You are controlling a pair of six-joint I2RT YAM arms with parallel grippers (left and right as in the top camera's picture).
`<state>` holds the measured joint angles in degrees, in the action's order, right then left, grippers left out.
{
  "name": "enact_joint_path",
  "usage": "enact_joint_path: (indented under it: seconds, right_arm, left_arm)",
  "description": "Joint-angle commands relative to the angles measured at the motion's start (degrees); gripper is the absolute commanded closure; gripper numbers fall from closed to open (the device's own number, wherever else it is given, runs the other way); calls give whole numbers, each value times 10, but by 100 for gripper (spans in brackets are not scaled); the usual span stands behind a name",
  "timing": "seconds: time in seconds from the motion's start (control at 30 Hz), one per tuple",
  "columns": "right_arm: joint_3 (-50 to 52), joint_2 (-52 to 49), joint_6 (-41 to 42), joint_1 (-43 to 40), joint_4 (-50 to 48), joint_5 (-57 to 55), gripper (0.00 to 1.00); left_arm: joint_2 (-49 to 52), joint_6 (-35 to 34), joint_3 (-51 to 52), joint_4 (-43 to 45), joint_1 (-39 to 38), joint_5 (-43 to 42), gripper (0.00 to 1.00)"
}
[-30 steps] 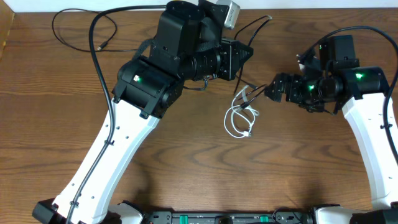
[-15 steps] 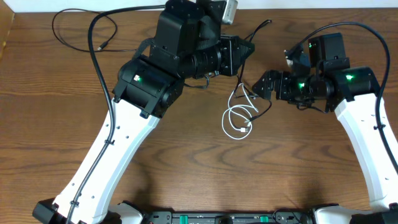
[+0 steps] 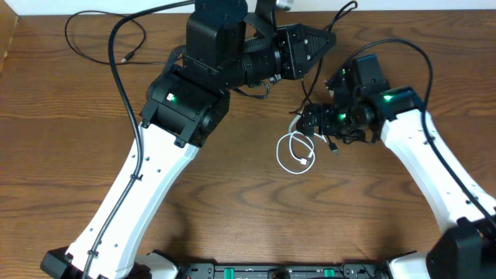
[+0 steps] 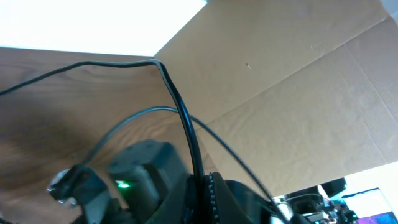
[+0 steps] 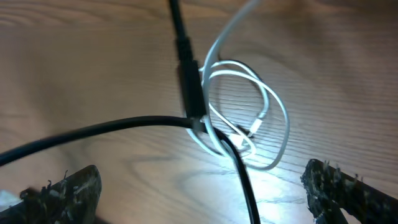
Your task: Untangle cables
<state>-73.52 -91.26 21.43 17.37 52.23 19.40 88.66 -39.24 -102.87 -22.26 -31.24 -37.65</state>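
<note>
1. Where it lies coiled on the tabletop (image 3: 232, 201), the white cable (image 3: 297, 153) is nearest the arm bases.
2. Just beyond the coil, the right gripper (image 3: 308, 120) hangs wide open over the coil's far edge and a black cable (image 5: 186, 81) crossing it.
3. Farther beyond, the left gripper (image 3: 329, 36) is clamped on that black cable.
4. Far left of the coil lies a second black cable (image 3: 125, 57).

2 arms (image 3: 132, 186): white links, blk joints, green LEDs (image 3: 170, 98).
</note>
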Motion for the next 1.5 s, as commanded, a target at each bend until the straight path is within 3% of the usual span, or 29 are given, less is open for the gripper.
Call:
enact_joint_path:
  seconds: [0.0, 0.17, 0.6, 1.03, 1.2, 1.47]
  right_arm:
    - [9, -16, 4, -1, -6, -52, 1]
    - [17, -40, 28, -10, 6, -124, 1]
    - [17, -50, 34, -48, 23, -163, 1]
    - [17, -50, 34, -61, 39, -158, 1]
    - [17, -50, 43, -61, 38, -136, 1]
    - [17, -50, 44, -61, 22, -63, 1]
  left_arm:
    - [-7, -23, -5, 5, 0, -21, 93]
    - [-27, -37, -5, 15, 13, -20, 93]
    - [-121, -37, -5, -16, 96, -20, 92]
    - [-161, -15, -5, -156, 183, 37, 92]
    - [-160, -13, -5, -222, 188, 129, 93]
    - [-158, 33, -5, -237, 188, 95, 92]
